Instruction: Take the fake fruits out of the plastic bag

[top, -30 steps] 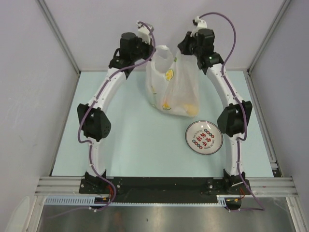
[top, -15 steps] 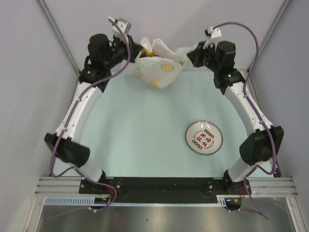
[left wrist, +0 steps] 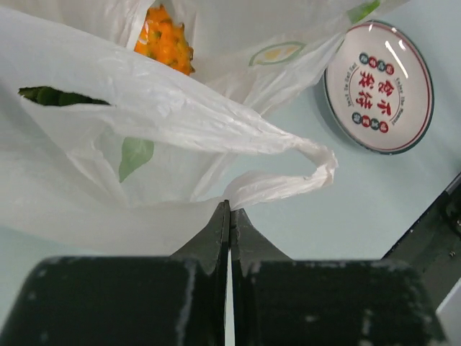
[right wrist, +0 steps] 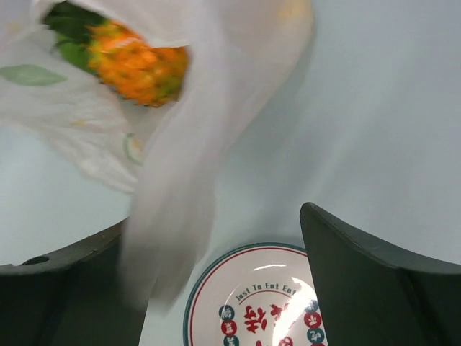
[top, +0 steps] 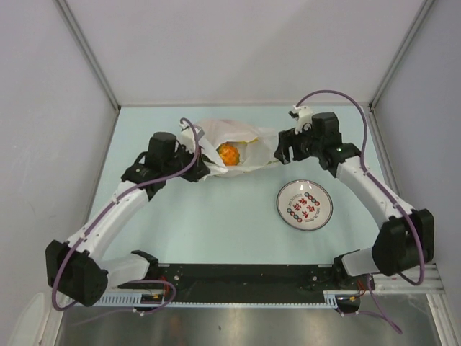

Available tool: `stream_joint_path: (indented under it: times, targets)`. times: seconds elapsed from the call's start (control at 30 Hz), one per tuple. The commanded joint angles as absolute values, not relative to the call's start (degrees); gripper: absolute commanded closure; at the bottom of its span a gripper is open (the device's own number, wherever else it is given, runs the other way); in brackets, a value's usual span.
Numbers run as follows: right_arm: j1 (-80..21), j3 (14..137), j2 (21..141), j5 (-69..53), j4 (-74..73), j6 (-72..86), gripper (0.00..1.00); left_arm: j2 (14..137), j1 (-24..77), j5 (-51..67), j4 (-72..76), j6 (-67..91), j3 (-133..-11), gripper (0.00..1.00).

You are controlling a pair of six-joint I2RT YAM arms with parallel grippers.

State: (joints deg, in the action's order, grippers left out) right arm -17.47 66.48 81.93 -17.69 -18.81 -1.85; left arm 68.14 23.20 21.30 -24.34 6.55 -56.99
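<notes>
A pale blue-green table [top: 216, 238] is lying between plain grey walls [top: 238, 50], with both arms reaching out over it toward the far half.

The left gripper [left wrist: 229, 216] is pressing its two black fingers [left wrist: 215, 241] flat together, with only a hairline between them. They are pinching a fold of the plastic bag [left wrist: 144, 115] right at their tips. From that pinch the thin white film is fanning away from the camera, and one loop handle [left wrist: 317, 162] is curling off to the right well above the table.

The right gripper [right wrist: 216, 223] is standing with its jaws spread wide. A blurred strip of the bag is hanging in the gap, closer to the left finger than to the other; whether it is touching that finger I cannot tell.

The bag is lying crumpled on the table between the two grippers, stretched sideways from one to the other. An orange pineapple [top: 228, 153] is sitting inside it near the middle and showing through a gap in the film. The right wrist view is also catching its green crown [right wrist: 68, 32]. No other fruit can be made out.

A round white plate [top: 305, 205] with coloured marks is resting on the table nearer the arm bases, apart from the bag, on the right arm's side.
</notes>
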Motion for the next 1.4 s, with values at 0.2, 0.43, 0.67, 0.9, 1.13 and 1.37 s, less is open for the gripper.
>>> stream_joint_path:
  times: [0.2,0.43,0.67,0.9,1.13,1.37]
  targets:
    - [-35.13,76.38,68.64,-16.26,-17.06,-9.4,0.21,59.68,23.2,15.73,-22.24,4.04,-58.36,1.0]
    - [-36.12,78.29,88.55,-14.77,-3.09,-6.33,0.49,57.04,23.2,12.48,-24.26,3.26,-58.01,1.0]
    - [-37.08,84.55,103.87,-12.92,-2.98,-8.34,0.7,54.76,23.12,6.33,-24.26,4.04,-57.13,1.0]
    - [-44.56,70.44,96.44,-11.16,-6.87,-7.91,0.67,56.16,23.03,3.52,-21.45,3.43,-57.13,1.0]
    - [-39.56,74.77,100.52,-8.09,1.39,-11.69,0.36,56.87,21.97,3.96,-23.03,3.52,-56.16,1.0]
    - [-37.26,85.5,111.26,-13.97,0.26,-17.92,0.0,56.16,21.36,1.06,-23.12,0.18,-53.88,1.0]
